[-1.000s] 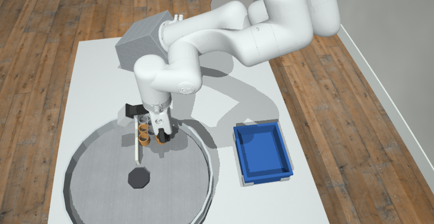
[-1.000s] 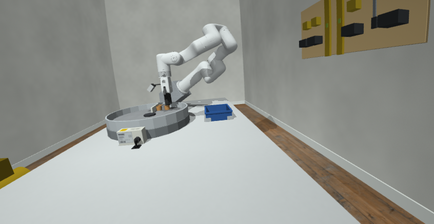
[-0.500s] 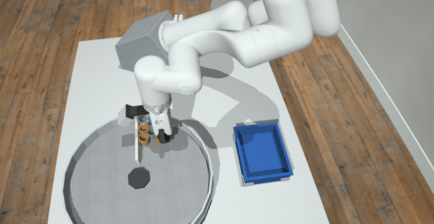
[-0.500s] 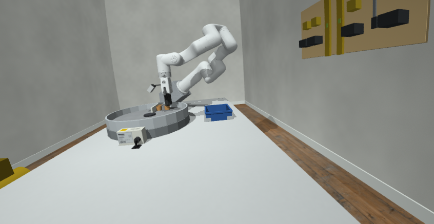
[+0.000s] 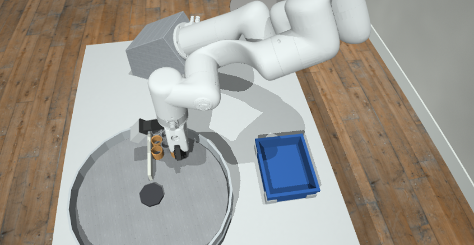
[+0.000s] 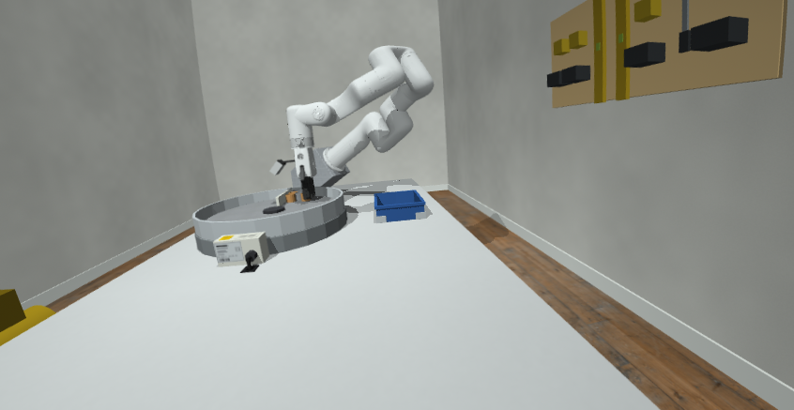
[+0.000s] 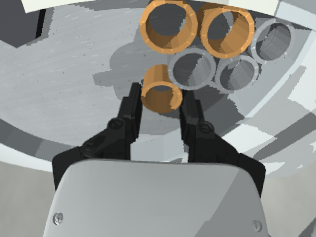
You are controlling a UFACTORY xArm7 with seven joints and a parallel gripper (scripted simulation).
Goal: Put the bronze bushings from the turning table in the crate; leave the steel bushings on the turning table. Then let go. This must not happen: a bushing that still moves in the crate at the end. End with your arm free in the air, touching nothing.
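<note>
The grey turning table point(image 5: 152, 190) carries a cluster of bushings near its far edge. In the wrist view two bronze bushings point(image 7: 171, 24) point(image 7: 227, 29) stand upright beside three steel bushings point(image 7: 193, 69) point(image 7: 237, 74) point(image 7: 274, 41). A third bronze bushing point(image 7: 161, 89) stands apart, in front of the cluster. My gripper point(image 7: 161, 96) is low over the table and partly open, with one fingertip on each side of this third bushing. In the top view the gripper point(image 5: 177, 153) hides most of that bushing. The blue crate point(image 5: 286, 167) is empty, to the right of the table.
A white bar point(image 5: 149, 157) lies on the table just left of the bushings, and a black hub point(image 5: 151, 194) sits at the centre. The table has a raised rim. A grey box point(image 5: 156, 46) stands behind, and a small white box point(image 6: 239, 246) in front.
</note>
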